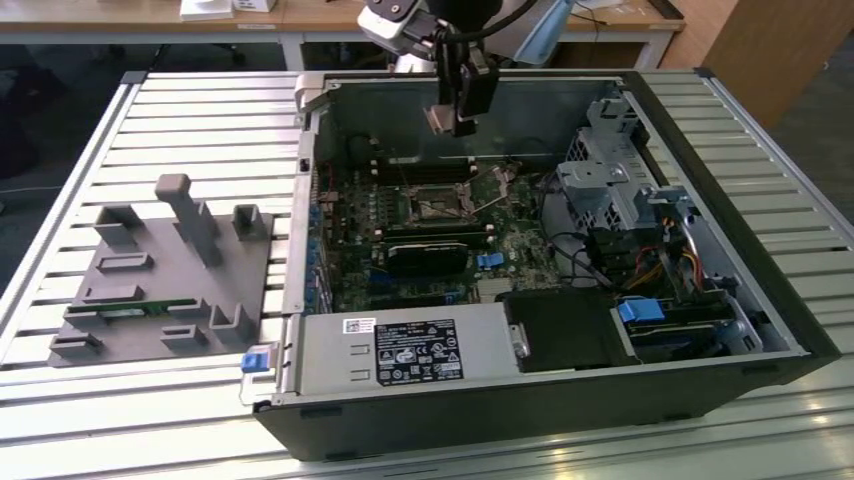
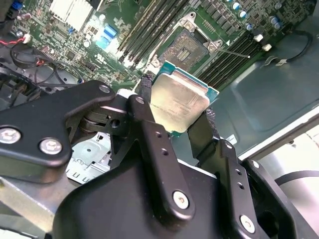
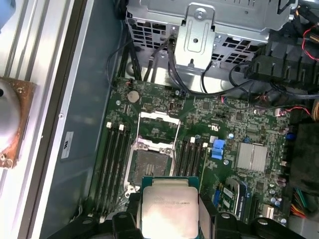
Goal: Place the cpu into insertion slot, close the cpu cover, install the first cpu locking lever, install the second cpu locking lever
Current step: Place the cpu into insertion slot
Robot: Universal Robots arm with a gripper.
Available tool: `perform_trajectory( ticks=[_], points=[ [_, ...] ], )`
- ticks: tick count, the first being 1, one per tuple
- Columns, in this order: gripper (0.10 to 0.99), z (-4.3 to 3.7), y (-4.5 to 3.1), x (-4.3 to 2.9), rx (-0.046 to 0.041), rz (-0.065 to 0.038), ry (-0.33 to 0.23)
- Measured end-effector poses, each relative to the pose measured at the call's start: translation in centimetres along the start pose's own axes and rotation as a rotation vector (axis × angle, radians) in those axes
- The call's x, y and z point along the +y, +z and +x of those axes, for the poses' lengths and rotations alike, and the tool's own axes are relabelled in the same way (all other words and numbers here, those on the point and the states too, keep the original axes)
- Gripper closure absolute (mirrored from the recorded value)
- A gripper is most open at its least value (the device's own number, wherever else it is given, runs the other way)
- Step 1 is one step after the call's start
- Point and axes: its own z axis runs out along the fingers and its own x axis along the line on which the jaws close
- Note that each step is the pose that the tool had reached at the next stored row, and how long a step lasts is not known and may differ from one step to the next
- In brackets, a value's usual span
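My gripper pinched the cpu by two opposite edges, hung well above the bare slot, cover tipped open beside it

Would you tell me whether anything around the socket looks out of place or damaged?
Nothing stands out: the cpu is held in the gripper, and the insertion slot lies bare with its cpu cover raised.

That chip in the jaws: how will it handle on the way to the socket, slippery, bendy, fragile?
The chip looks like a flat plate with a metal top, so probably stiff, not bendy. The jaws pinch it by two opposite edges, so a knock might tilt or slide it. Small and thin, it is likely light.
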Motion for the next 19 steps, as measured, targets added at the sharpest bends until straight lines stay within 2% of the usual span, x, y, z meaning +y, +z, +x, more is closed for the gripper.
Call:
perform_trajectory(
  ticks=[19],
  points=[
    [0.545, -0.01, 0.59, -0.05, -0.0011, 0.000, 0.013]
  ],
)
